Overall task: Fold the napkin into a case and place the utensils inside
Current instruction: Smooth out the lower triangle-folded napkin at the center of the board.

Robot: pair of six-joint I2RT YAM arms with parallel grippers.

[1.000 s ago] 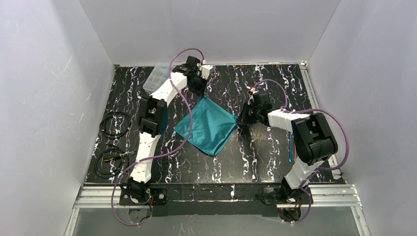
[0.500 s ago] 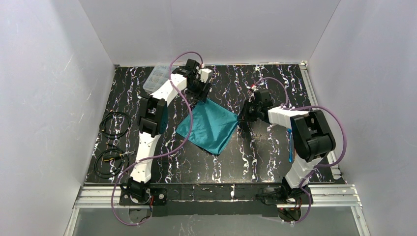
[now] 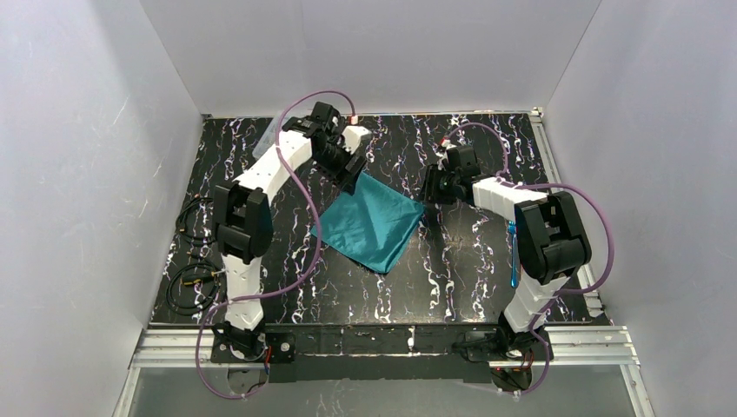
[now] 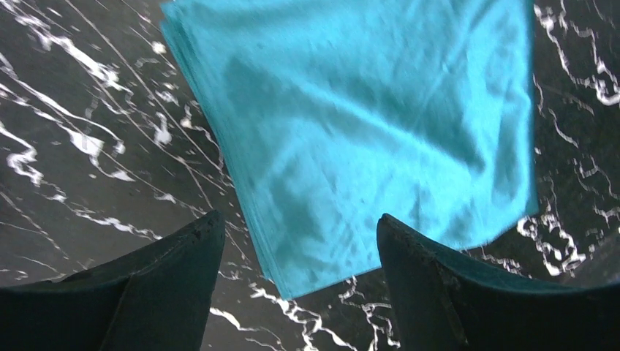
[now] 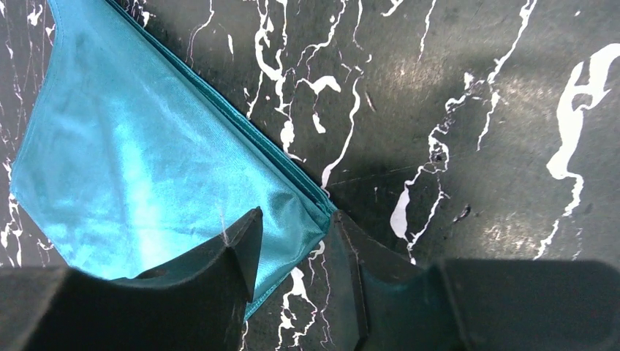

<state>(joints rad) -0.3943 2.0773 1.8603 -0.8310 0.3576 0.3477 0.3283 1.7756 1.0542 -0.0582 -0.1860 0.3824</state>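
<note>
Teal-green folded napkin (image 3: 372, 221) lay flat on table (image 3: 452, 261); left gripper (image 4: 300, 223) jaws stood wide apart, right gripper (image 5: 296, 219) jaws narrowly apart astride its corner.

Plenty of bare table (image 3: 434, 291) on my side of the napkin (image 3: 372, 224); cable coils (image 3: 198, 219) sit far left, while the left gripper (image 3: 353, 170) and right gripper (image 3: 428, 197) crowd its back corners.

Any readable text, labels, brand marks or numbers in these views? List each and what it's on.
None readable in any view.
The napkin is plain teal, with no tag or print showing.
White marks on the table are marble veining, not writing.
The left arm and right arm show no legible label at this size.
</note>
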